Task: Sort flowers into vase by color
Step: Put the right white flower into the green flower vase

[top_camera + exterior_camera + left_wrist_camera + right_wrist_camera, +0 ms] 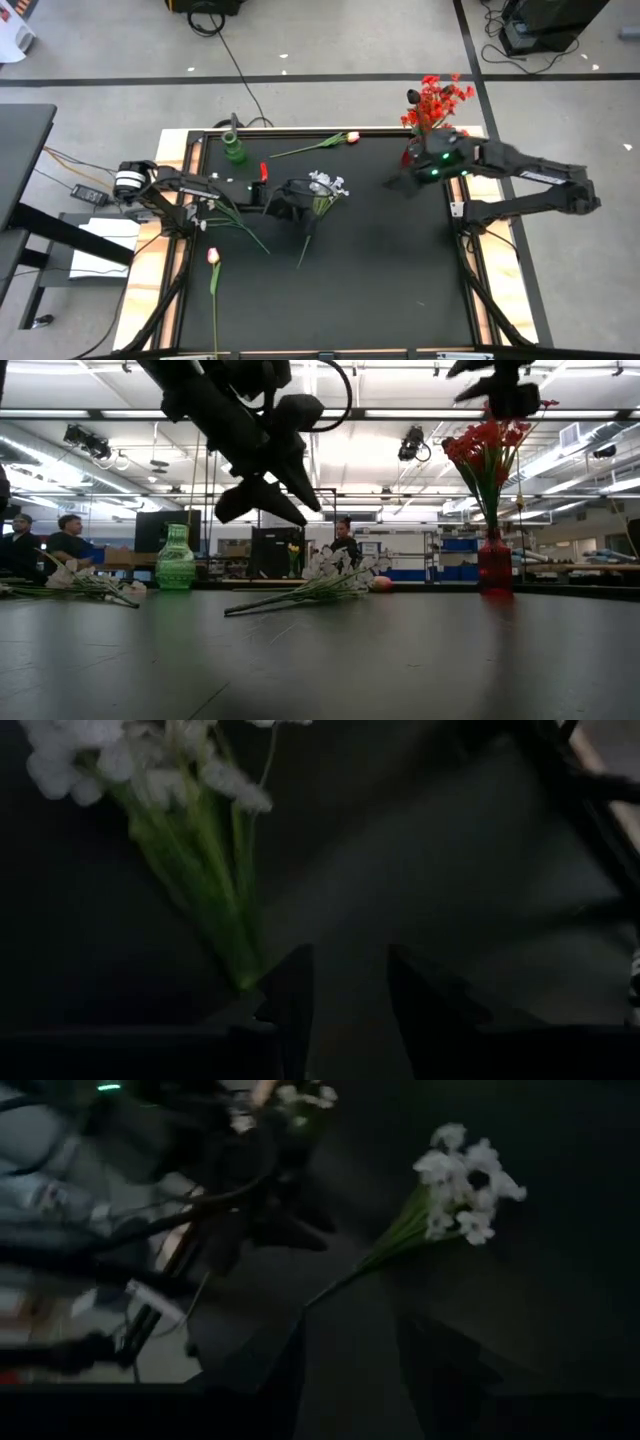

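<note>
White flowers [150, 790] just beside the parted left fingers [290, 995]

Left pincer [292, 203] open, aloft mid-table.

Count: 2 vases, one green [235, 150], one red [414, 156]; 2 pink buds [352, 137] [212, 256]; 1 red bunch [437, 100]; 2 white bunches [326, 185] [205, 205].

High view evenly lit, sharp. Low view backlit by ceiling strip lights [90, 412], arms silhouetted, table [400, 660] sheen. Both wrist views v. dim, white blooms [90, 760] motion-blurred.
</note>
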Available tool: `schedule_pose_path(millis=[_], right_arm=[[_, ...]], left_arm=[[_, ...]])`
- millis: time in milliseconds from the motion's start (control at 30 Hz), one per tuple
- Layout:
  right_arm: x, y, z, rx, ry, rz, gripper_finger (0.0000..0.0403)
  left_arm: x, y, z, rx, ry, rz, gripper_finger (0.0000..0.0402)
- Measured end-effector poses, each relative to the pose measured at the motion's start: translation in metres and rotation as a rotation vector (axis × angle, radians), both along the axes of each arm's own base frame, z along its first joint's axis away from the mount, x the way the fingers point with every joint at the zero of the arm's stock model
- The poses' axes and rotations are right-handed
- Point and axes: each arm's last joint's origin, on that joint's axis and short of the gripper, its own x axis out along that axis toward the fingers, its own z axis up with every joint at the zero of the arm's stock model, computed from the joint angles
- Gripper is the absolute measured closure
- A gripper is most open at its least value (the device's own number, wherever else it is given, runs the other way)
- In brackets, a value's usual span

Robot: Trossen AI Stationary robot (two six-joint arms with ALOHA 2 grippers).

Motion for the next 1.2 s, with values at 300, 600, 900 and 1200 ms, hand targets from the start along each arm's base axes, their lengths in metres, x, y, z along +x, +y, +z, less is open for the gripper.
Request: schedule_pose_path(millis=[300, 600, 900, 1200], right_arm=[[0.056, 0.017, -0.043, 0.095, 0.106, -0.178, 0.0238], [0.121, 0.025, -0.097, 0.248, 0.153, -0.289, 0.0217], [0.166, 0.025, -0.157, 0.311, 0.175, -0.358, 0.0178], [0.188, 0.021, -0.211, 0.368, 0.191, -0.528, 0.0125]], left_arm=[[-0.033, 0.008, 0.026, 0.063, 0.088, -0.074, 0.0271], [-0.077, 0.005, 0.054, 0.171, 0.172, -0.217, 0.0271], [-0.102, 0.007, 0.067, 0.273, 0.211, -0.326, 0.0271], [-0.110, 0.007, 0.065, 0.290, 0.277, -0.371, 0.0271]])
